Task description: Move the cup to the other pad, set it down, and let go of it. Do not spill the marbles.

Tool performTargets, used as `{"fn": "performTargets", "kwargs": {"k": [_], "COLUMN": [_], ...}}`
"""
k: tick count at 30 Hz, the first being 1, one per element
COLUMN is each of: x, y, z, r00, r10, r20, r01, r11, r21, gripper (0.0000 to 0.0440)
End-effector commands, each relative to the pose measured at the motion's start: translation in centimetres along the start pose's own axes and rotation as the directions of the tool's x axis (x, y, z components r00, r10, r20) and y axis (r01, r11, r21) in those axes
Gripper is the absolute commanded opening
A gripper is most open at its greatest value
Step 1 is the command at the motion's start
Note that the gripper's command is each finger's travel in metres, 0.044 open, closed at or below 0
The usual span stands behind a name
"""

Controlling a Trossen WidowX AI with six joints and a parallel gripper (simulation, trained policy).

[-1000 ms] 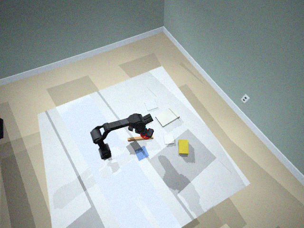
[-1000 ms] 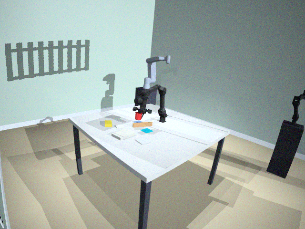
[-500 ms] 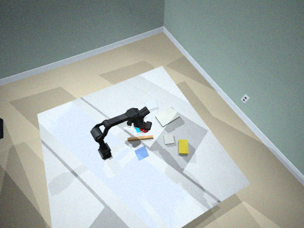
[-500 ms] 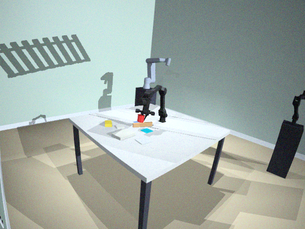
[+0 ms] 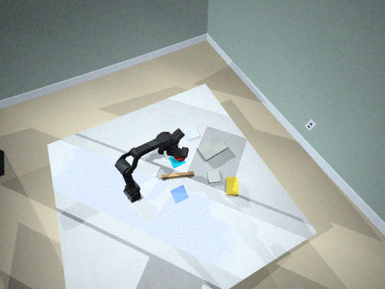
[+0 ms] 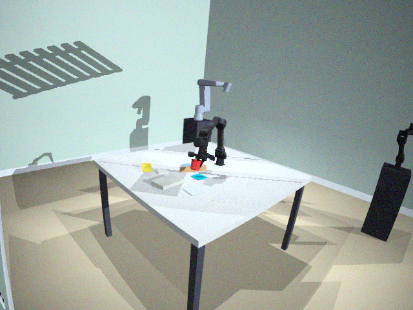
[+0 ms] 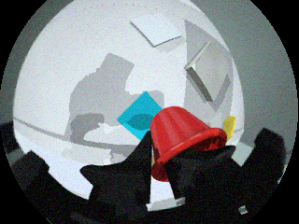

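Fingers of the gripper are clenching the red cup, which is hanging above the cyan pad, beyond the wooden bar from the blue pad. Carrying seems to be ending; the next move is calling for centring over the cyan pad, level lowering, then release.

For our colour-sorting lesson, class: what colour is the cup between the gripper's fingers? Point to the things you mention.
Plain red (image 5: 179, 158) (image 6: 195, 164) (image 7: 179, 133); the wrist view shows it best.

Yellow block (rather bright).
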State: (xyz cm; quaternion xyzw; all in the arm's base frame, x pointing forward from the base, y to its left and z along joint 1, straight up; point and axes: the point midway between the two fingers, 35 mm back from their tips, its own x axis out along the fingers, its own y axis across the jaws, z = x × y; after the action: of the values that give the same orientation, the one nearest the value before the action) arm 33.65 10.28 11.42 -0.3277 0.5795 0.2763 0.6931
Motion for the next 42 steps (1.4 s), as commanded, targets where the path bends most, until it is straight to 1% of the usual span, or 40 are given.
{"fn": "performTargets", "kwargs": {"k": [1, 12, 19, 20, 23, 24, 33, 42], "x": [1.2, 3.9, 4.7, 4.6, 4.1, 4.0, 2.3, -0.1], "y": [1.0, 3.1, 3.5, 3.4, 3.3, 3.3, 3.7, 3.8], "z": [0.0, -0.5, -0.6, -0.5, 0.0, 0.1, 0.0, 0.1], "r00": [1.0, 0.999, 0.999, 1.0, 1.0, 1.0, 0.997, 0.99], "r10": [0.014, 0.02, 0.016, 0.014, 0.009, 0.008, 0.016, 0.013], "r20": [-0.017, -0.045, -0.032, -0.022, 0.013, 0.024, 0.08, 0.14], "r01": [-0.014, -0.02, -0.016, -0.014, -0.009, -0.008, -0.018, -0.017], "r11": [1.0, 1.0, 1.0, 1.0, 1.0, 1.0, 1.0, 0.999], "r21": [-0.004, -0.006, -0.002, -0.001, 0.008, 0.01, 0.016, 0.032], "gripper": [0.0, 0.0005, 0.0052, 0.0065, 0.0136, 0.0147, 0.0181, 0.0235]}}
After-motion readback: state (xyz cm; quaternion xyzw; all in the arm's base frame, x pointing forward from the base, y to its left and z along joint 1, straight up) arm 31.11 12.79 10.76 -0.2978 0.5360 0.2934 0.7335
